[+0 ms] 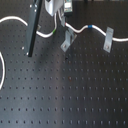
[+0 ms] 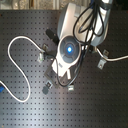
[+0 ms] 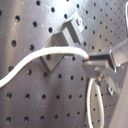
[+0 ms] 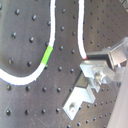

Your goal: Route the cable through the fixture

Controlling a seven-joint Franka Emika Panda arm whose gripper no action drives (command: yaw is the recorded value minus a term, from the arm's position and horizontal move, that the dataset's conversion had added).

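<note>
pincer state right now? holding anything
pincer: shut on the cable, which runs out from between its fingertips in both wrist views.

Black perforated board throughout

Open perforated board toward the first exterior view's bottom; 2 clips and cable crowding its top.

Black matte counter, perforated with an even grid of small holes, filling both exterior views. Dark straight bar slanting down the first exterior view's upper left, lower end over the counter. Pale tan strip beyond the counter's edge, along the second exterior view's top.
</note>
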